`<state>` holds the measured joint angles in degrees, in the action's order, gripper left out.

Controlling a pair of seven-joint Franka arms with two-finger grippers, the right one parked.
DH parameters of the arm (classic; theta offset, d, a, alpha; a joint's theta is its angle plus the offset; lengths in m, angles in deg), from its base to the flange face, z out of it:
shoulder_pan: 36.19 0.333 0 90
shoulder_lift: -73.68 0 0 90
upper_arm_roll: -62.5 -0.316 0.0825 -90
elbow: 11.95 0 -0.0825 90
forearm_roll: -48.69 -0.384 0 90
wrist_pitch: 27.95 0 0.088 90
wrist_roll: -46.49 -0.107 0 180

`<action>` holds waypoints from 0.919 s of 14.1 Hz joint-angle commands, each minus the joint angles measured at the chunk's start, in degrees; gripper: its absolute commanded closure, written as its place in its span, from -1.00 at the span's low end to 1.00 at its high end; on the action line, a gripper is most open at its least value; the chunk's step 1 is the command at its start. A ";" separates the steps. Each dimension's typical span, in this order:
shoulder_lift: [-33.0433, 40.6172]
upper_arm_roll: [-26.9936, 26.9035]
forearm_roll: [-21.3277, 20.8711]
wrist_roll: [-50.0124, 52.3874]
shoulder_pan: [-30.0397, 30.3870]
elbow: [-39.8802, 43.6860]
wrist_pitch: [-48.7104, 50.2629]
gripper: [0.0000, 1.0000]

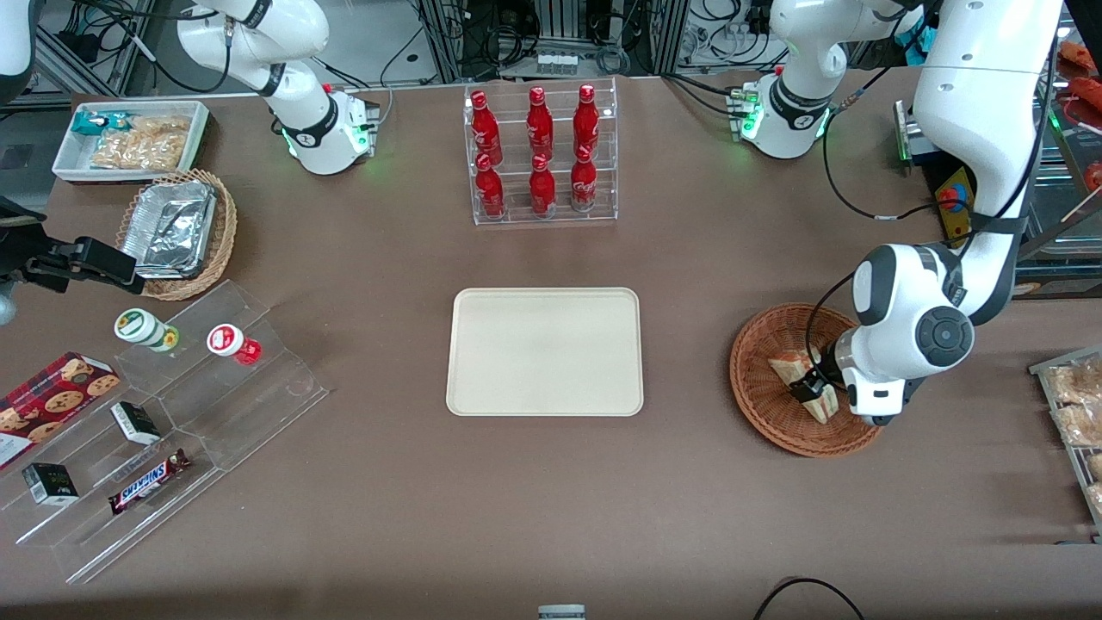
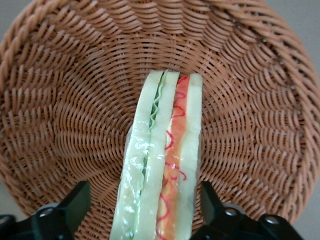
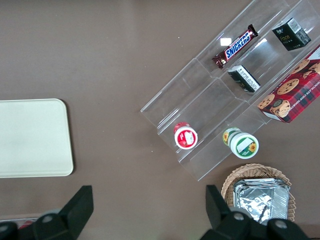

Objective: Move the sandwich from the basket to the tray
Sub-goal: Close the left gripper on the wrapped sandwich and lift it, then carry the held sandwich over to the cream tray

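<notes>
1. We take the desk (image 1: 344,517) first: it carries every item, with the tray (image 1: 545,351) near its middle and the basket (image 1: 762,379) toward the working arm's end, well apart from each other.

2. We note that the tray lies flat with nothing on it. We judge the transfer not yet begun, since its target holds no load.

3. We find the basket under the working arm's wrist. Its shallow woven wall (image 2: 65,100) leaves access from above, which is likely why the arm comes in from overhead.

4. We locate the sandwich (image 2: 162,165) in the basket, resting on the weave with its cut face up, so that the bread layers and the green and red-orange filling run as long stripes. In the front view the pincer partly covers it.

5. We read the pincer (image 1: 811,389) as released: in the wrist view one finger (image 2: 75,202) stands at each side of the sandwich with clear gaps, touching nothing. The fingers straddle the wedge across its narrow thickness, apparently so that closing presses on the flat bread faces.

6. We judge the next step to be closing on the wedge, gently, since bread deforms.
</notes>
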<state>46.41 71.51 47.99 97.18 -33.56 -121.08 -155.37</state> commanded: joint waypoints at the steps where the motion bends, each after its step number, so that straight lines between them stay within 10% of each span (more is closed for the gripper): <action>1: -0.34 0.31 -0.27 0.82 -0.16 -0.47 -1.16 -0.13; 4: 0.19 0.22 -0.27 1.08 -1.48 0.05 -0.72 0.44; 13: -1.55 0.40 -0.27 1.17 -21.58 20.06 17.20 0.46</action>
<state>48.00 72.72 48.01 97.49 -49.67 -108.13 -141.66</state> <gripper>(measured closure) 0.714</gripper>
